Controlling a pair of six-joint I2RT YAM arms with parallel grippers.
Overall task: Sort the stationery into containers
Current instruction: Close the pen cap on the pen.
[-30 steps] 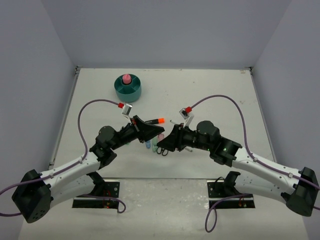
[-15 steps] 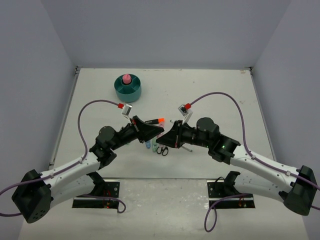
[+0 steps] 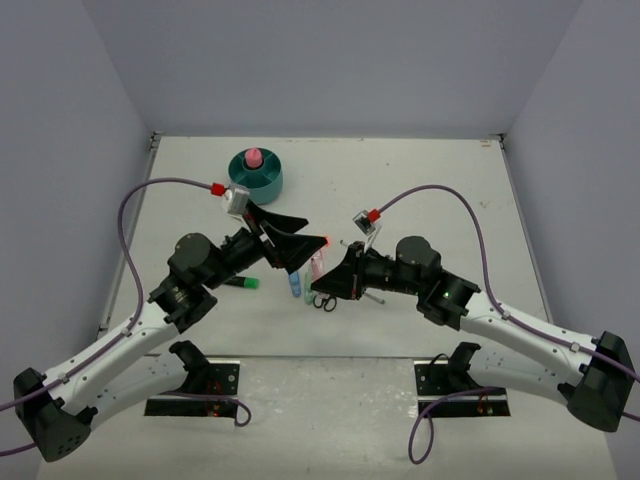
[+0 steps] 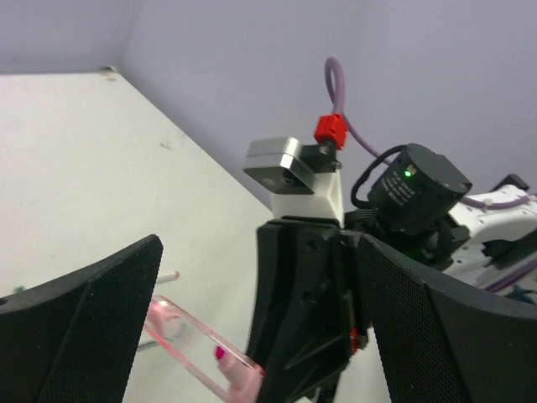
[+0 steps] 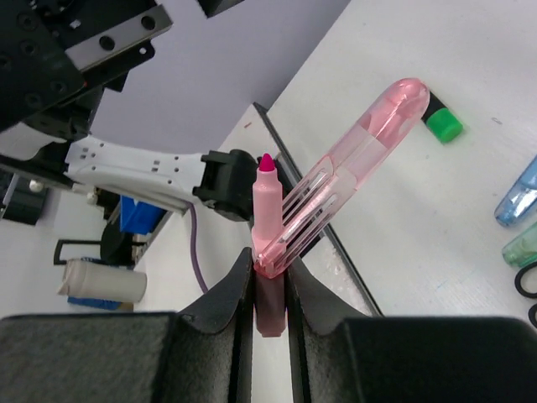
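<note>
My right gripper [image 3: 325, 283] [image 5: 270, 277] is shut on the pink marker [image 5: 267, 206], whose bare nib points away from the jaws. The marker's clear pink cap [image 5: 361, 159] [image 4: 201, 353] leans askew against the marker's collar, off the nib. My left gripper [image 3: 305, 240] [image 4: 260, 336] hangs wide open right in front of the right gripper, its fingers above and to the left of the cap and not touching it. The teal organiser [image 3: 255, 178] stands at the back left with a pink tube [image 3: 254, 158] upright in its centre well.
On the table under the grippers lie a green-capped highlighter [image 3: 240, 283] [image 5: 443, 126], a blue marker [image 3: 294, 285] [image 5: 516, 201], a pale-green marker [image 3: 308, 292] [image 5: 522, 245], the scissors [image 3: 325, 300] and a thin white pen [image 3: 372, 295]. An orange-capped highlighter [image 3: 322, 240] shows by the left fingers.
The left gripper opened and rose back to the left. The right gripper closed on the pink marker and edged up.
</note>
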